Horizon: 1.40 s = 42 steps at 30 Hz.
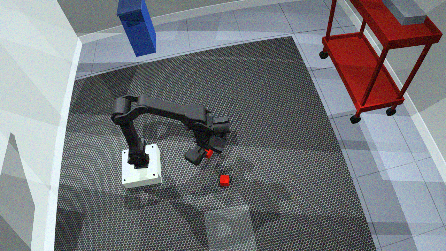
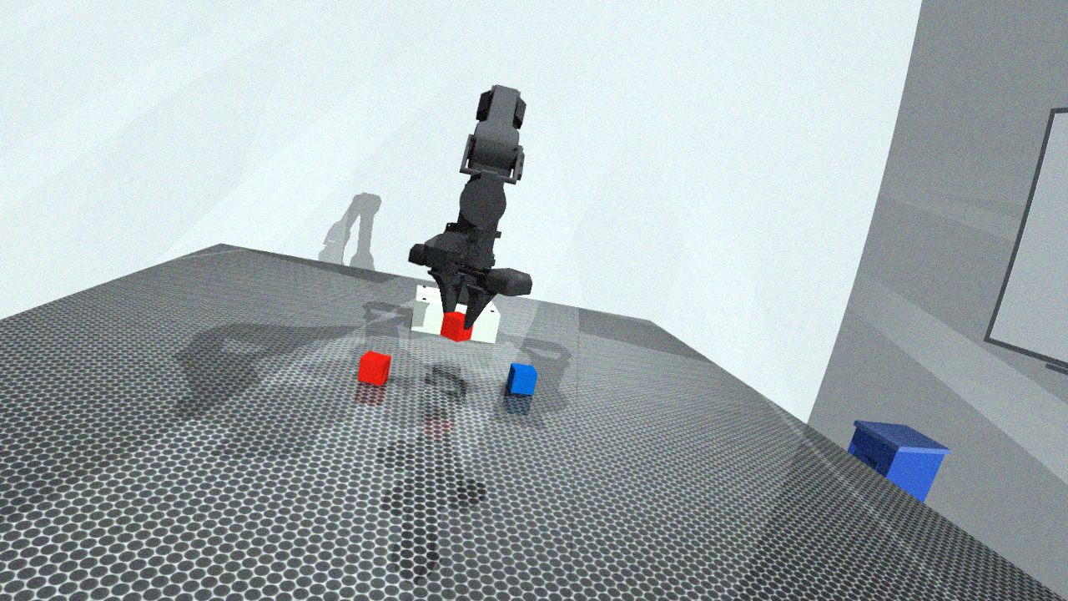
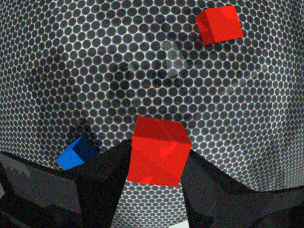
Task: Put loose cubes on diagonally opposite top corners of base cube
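My gripper (image 1: 208,152) (image 2: 458,321) (image 3: 157,149) is shut on a red cube (image 1: 209,154) (image 2: 455,327) (image 3: 156,161) and holds it above the mat; its reflection lies well below it in the exterior view. In the wrist view the held cube looks slightly turned between the fingertips. The other red cube (image 1: 224,180) (image 2: 373,368) (image 3: 225,25) rests alone on the mat. The blue cube (image 2: 523,379) (image 3: 71,158), the only one of another colour, sits on the mat with nothing on top. The arm hides it in the top view, and a finger partly borders it in the wrist view.
The arm stands on a white mounting block (image 1: 133,179) (image 2: 427,320) behind the cubes. A blue bin (image 1: 140,37) (image 2: 914,471) and a red cart (image 1: 352,62) stand beyond the dark patterned mat (image 1: 296,149) (image 2: 672,478).
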Available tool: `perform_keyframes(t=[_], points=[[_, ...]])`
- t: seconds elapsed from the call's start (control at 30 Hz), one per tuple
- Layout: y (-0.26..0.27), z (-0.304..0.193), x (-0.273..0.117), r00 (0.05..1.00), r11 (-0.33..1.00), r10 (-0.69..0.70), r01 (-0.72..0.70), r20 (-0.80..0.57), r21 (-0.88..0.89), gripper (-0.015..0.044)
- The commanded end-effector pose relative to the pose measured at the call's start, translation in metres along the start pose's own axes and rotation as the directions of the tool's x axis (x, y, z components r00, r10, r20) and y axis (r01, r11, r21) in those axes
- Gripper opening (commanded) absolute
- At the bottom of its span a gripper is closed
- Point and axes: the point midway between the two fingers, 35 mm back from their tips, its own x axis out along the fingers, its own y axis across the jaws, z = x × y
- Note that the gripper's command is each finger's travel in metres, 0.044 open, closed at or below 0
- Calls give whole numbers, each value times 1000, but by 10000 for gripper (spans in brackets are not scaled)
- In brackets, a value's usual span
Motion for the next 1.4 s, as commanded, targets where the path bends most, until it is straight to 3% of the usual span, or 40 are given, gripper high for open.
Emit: perform_keyframes(t=[0.0,0.37,1.37], points=[[1,1,-18,1000,1000,9,-9,10,-2,105],[-1,-3,-42,1000,1000,9,-9,10,-2,105],[66,-62,-13,1000,999,16,-16,2,38,105]])
